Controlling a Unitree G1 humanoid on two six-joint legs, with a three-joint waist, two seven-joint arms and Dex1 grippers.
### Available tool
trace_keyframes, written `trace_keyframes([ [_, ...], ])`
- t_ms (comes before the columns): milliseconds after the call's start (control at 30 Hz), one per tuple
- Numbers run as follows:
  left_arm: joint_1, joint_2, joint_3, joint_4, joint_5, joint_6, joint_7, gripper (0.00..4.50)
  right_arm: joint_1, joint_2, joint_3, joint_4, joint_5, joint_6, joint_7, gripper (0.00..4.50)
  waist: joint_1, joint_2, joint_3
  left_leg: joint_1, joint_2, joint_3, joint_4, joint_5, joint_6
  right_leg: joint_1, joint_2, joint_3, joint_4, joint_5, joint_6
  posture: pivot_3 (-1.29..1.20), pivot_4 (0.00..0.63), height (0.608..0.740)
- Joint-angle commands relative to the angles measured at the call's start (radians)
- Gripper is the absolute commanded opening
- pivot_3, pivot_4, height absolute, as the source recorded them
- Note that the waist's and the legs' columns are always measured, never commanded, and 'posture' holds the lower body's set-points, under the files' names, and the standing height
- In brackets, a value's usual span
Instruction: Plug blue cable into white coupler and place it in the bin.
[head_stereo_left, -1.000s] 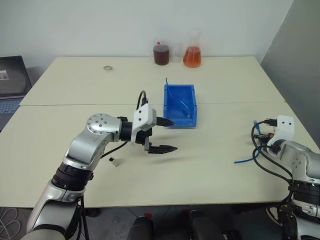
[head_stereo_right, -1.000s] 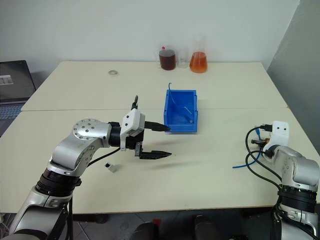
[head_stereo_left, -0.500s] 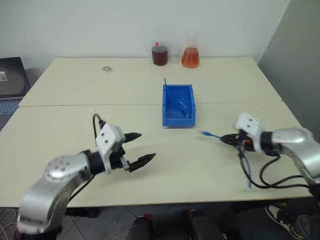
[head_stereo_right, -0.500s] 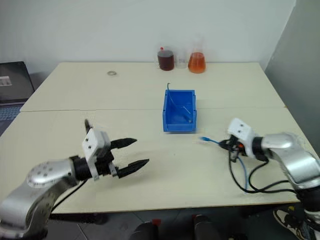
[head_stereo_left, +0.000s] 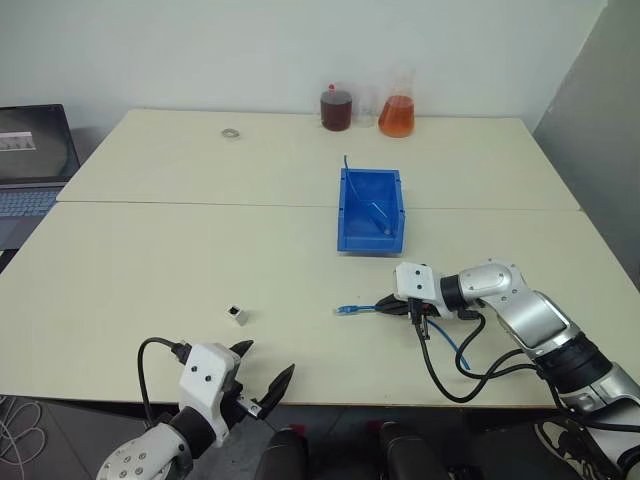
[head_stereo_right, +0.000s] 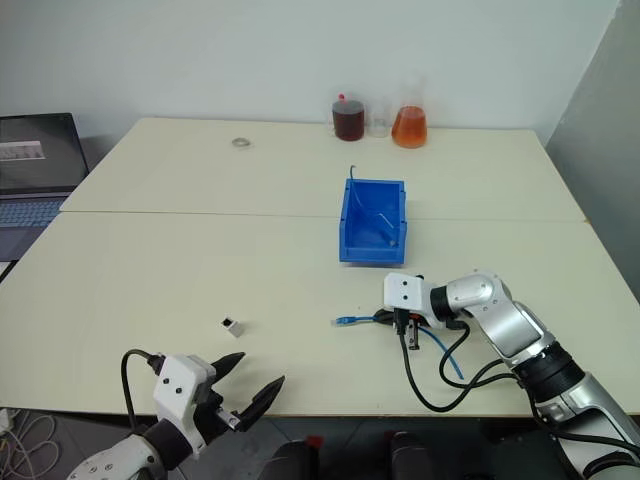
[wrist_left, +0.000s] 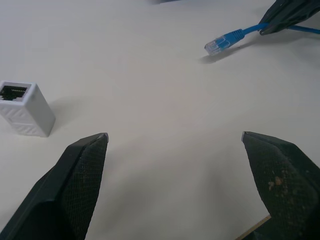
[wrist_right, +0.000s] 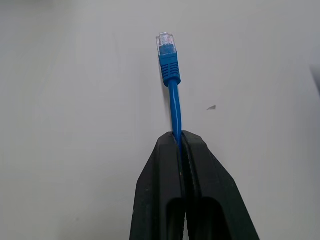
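Note:
The blue cable (head_stereo_left: 362, 309) is pinched just behind its clear plug (wrist_right: 166, 41) by my right gripper (head_stereo_left: 386, 307), which is shut on it. The plug hovers low over the table in front of the bin (head_stereo_left: 343, 210) and points toward my left. The rest of the cable loops back under my right forearm. On the table to the left of the plug lies the white coupler (head_stereo_left: 236, 314), its dark socket (wrist_left: 13, 91) facing up. My left gripper (head_stereo_left: 268, 358) stands open at the table's near edge, short of the coupler, with nothing between its fingers.
A dark jar (head_stereo_left: 338, 108) and an orange flask (head_stereo_left: 397, 106) stand at the table's far edge. A small metal ring (head_stereo_left: 231, 132) lies at the far left. A laptop (head_stereo_left: 28, 160) sits beyond the table's left side. A thin blue strand (head_stereo_left: 372, 208) lies in the bin.
The camera view has shifted. My left arm pulled back and down to the near table edge, still open. My right gripper swung leftward, carrying the cable's plug toward the table's middle.

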Motion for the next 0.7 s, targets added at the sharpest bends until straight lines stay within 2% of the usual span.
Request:
trace_keyframes([
  [33, 0.028, 0.003, -0.018, -0.032, 0.026, -0.057, 0.006, 4.50, 0.004, 0.022, -0.011, -0.027, 0.012, 0.016, 0.022, 0.01, -0.001, 0.000, 0.000, 0.000, 0.000, 0.000, 0.000, 0.000, 0.000, 0.000, 0.000, 0.000, 0.000, 0.000, 0.000, 0.00, 0.150, 0.740],
  [333, -0.032, 0.020, -0.013, -0.001, 0.011, -0.060, -0.002, 4.50, 0.009, 0.060, -0.009, -0.036, -0.010, 0.018, 0.016, 0.01, -0.001, 0.000, 0.000, 0.000, 0.000, 0.000, 0.000, 0.000, 0.000, 0.000, 0.000, 0.000, 0.000, 0.000, 0.000, 0.00, 0.150, 0.740],
  [700, -0.097, 0.043, -0.037, 0.020, -0.006, -0.040, -0.030, 4.50, 0.040, 0.049, -0.038, -0.083, -0.003, 0.070, 0.021, 2.50, -0.001, 0.000, 0.000, 0.000, 0.000, 0.000, 0.000, 0.000, 0.000, 0.000, 0.000, 0.000, 0.001, 0.000, 0.000, 0.00, 0.150, 0.740],
])
